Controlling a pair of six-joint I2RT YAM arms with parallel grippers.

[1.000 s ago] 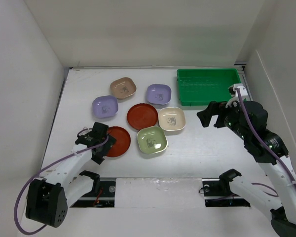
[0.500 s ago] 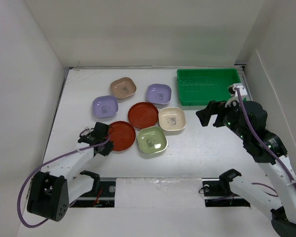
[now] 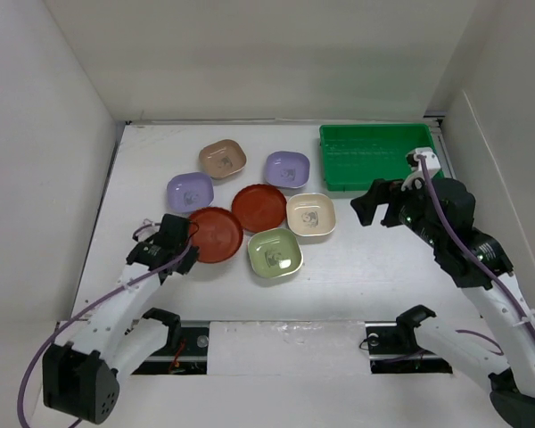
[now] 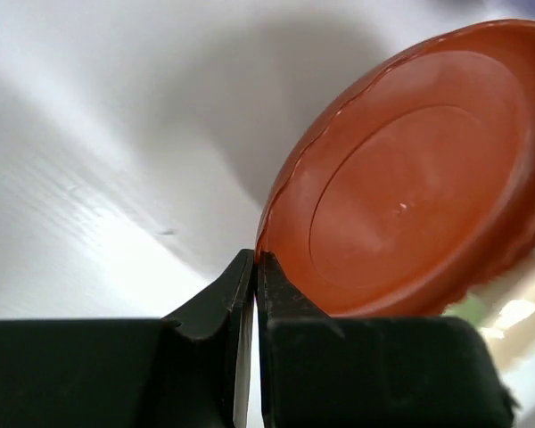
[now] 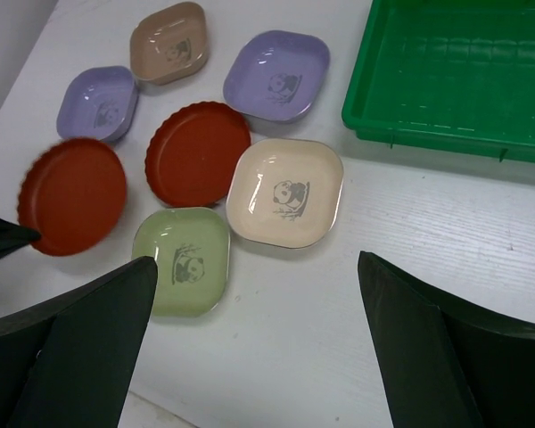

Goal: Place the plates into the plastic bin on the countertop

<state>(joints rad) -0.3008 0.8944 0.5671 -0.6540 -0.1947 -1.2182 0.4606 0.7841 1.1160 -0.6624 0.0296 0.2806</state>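
Observation:
My left gripper (image 3: pixel 180 242) (image 4: pixel 255 260) is shut on the near-left rim of a round red plate (image 3: pixel 216 234) (image 4: pixel 410 178). The plate hangs tilted, with a shadow on the white countertop (image 3: pixel 357 267) below it. A second red plate (image 3: pixel 259 208) lies just beyond it. Around them lie a cream plate (image 3: pixel 310 216), a pale green one (image 3: pixel 274 252), two lilac ones (image 3: pixel 190 190) (image 3: pixel 287 168) and a tan one (image 3: pixel 222 158). The green plastic bin (image 3: pixel 374 160) (image 5: pixel 464 71) at the far right holds nothing. My right gripper (image 3: pixel 374 207) (image 5: pixel 254 263) hovers open in front of the bin, right of the cream plate.
White walls close in the countertop on the left, back and right. The bin stands against the back right corner. The arms' bases and a metal rail run along the near edge.
The left gripper has shut on the red plate's rim and carried it up and toward the other red plate. The right gripper has drifted slightly left, still open.

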